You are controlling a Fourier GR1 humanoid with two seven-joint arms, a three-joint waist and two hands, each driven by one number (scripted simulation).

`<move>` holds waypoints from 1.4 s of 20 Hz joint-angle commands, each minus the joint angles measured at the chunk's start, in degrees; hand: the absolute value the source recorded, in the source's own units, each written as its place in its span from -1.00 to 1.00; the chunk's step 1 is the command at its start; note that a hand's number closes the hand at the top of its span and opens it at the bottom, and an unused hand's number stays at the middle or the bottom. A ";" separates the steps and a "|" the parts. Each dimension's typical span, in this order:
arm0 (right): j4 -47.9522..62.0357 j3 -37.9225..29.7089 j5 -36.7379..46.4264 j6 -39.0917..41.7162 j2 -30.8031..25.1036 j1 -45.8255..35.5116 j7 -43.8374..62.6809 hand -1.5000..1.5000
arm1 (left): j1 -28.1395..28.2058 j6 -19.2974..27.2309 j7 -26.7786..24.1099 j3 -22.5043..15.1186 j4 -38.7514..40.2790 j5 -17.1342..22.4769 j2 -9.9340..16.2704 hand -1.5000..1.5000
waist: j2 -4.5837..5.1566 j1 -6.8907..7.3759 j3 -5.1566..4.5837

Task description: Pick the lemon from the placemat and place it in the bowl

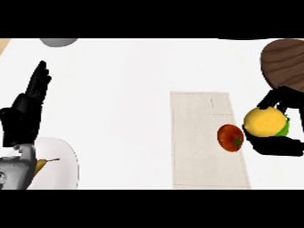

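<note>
Plate (62, 171): white, at the near left, partly under my left forearm; a small yellow-brown item lies on it, too hidden to name.
Left hand (24, 113): open, fingers straight and pointing away from me, resting above the plate; it holds nothing.
Placemat (200, 133): pale rectangle, right of centre on the white counter (128, 89).
Tomato (230, 137): red, on the placemat's right edge, just beside my right hand.
Right hand (287, 133): fingers and thumb curled round the lemon.
Lemon (265, 121): yellow, in my right hand's grip, just right of the placemat; something green shows behind it.
Bowl (292, 62): dark wood, at the far right, beyond the lemon.
</note>
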 commanded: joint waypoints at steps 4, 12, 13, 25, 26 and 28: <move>15.74 -11.92 -4.96 -3.19 -4.59 -10.21 -5.25 1.00 | -3.93 -2.05 2.13 1.54 1.68 0.30 0.66 0.00 | 0.27 0.88 0.02; 45.24 -20.19 -1.97 -11.79 -15.54 -20.97 -24.76 1.00 | -2.05 -1.66 -2.28 0.69 2.57 -0.33 -1.03 0.00 | 0.69 1.97 0.08; 46.67 -21.46 -3.07 -11.46 -16.88 -19.58 -27.63 1.00 | -4.07 -2.16 0.19 1.11 2.71 -0.25 -0.42 0.00 | 0.55 1.45 0.09; 82.73 -23.58 8.05 -30.86 -25.80 -31.10 -41.61 1.00 | -3.23 -3.35 -2.86 0.71 3.16 0.65 -1.41 0.00 | 1.79 4.58 0.30; 84.72 -24.13 7.68 -30.99 -25.72 -31.65 -41.58 1.00 | -3.94 -3.44 -2.74 0.35 3.24 0.06 -1.13 0.00 | 2.02 4.94 0.36; 87.98 -26.03 5.19 -27.52 -25.97 -34.56 -39.34 1.00 | -4.41 -3.37 -1.29 -0.89 1.59 -0.33 -1.82 0.00 | 2.01 5.44 0.43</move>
